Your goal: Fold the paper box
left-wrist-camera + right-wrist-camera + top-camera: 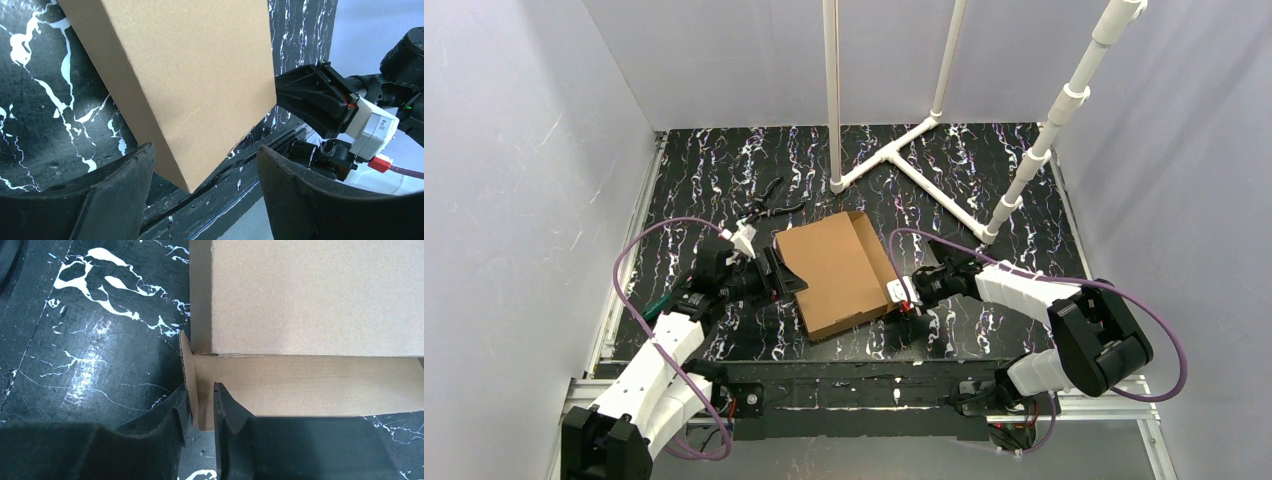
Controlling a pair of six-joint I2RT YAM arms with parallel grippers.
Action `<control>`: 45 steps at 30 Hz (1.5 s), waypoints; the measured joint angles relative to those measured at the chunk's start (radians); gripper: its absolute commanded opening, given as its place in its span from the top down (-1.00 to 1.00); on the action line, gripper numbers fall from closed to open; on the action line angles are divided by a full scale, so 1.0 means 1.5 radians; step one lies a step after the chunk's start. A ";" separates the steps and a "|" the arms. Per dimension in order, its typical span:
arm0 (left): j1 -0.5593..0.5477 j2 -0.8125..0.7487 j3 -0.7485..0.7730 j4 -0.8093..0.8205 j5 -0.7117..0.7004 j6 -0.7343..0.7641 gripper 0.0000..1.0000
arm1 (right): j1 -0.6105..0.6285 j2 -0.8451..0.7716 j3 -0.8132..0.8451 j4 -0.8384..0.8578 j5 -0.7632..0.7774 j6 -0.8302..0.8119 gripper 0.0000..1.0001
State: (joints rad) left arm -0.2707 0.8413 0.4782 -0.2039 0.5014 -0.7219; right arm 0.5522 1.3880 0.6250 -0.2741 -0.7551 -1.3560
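1. Two tools work at the paper box [834,270], one on each side of it.
2. The left tool [205,200] is spread wide. Its dark fingers [120,190] stand either side of the box's near corner, and I can see no contact with the cardboard.
3. The right tool [200,410] is nearly pressed together, closing around a thin upright flap [191,385] that sticks out at the box's corner. The flap is between the fingers, with a gap still to the right one.
4. The box is plain brown corrugated card, shallow and rectangular. It lies flat mid-tabletop between the tools, turned a little askew. Its broad top panel is smooth and unmarked, and a low wall shows along its far right edge.
5. Pale grey walls [524,150] close in the space on three sides.
6. The tabletop [704,170] is black with white marbled streaks.
7. A white pipe frame [904,150] stands at the back, its feet on the tabletop.
8. Small black-handled pliers [769,200] lie just beyond the box's far left corner.
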 measured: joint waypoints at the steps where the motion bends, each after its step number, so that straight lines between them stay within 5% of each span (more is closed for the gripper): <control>1: 0.000 0.002 0.008 -0.010 0.000 0.005 -0.46 | 0.000 0.000 0.001 0.000 0.000 0.005 0.38; 9: -0.051 0.071 0.157 -0.052 0.003 0.065 -0.39 | 0.000 0.011 0.012 -0.006 -0.008 0.025 0.43; 15: -0.139 0.248 0.269 -0.019 0.011 0.070 -0.10 | 0.000 0.017 0.015 -0.009 -0.013 0.029 0.47; 29: -0.242 0.588 0.458 0.049 0.030 0.033 0.16 | 0.001 0.019 0.015 -0.009 -0.022 0.032 0.38; 41: -0.253 0.644 0.482 0.043 0.040 0.038 0.20 | 0.002 0.019 0.015 -0.009 -0.023 0.032 0.55; 45: -0.255 0.655 0.507 0.027 0.035 0.039 0.42 | 0.003 0.019 0.015 -0.009 -0.023 0.032 0.60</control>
State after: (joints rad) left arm -0.6525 1.8240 1.2385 -0.1627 0.5537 -0.6628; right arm 0.5568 1.4166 0.6472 -0.2882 -0.7895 -1.3083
